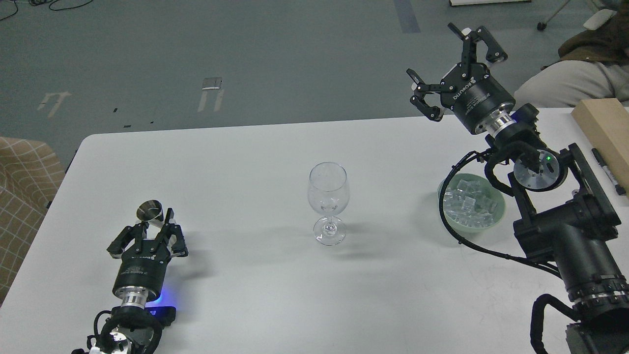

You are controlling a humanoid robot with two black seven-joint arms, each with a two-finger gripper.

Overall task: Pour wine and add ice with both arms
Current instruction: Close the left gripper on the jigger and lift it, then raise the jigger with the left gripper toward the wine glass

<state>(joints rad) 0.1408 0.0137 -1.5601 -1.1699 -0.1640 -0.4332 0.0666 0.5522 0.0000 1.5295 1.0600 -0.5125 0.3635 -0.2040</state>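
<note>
A clear, empty stemmed wine glass (328, 196) stands upright at the table's middle. A small metal jigger (150, 210) stands at the left. My left gripper (155, 225) has its fingers closed in around the jigger's lower part, low over the table. A pale green bowl (497, 216) at the right holds a heap of clear ice cubes (467, 200). My right gripper (449, 66) is open and empty, raised above and beyond the bowl, past the table's far edge. My right arm partly covers the bowl's right side.
A wooden block (602, 128) and a black marker (607, 169) lie at the table's right edge. A seated person (575, 78) is beyond the far right corner. A checkered chair (22, 182) stands left of the white table (245, 162).
</note>
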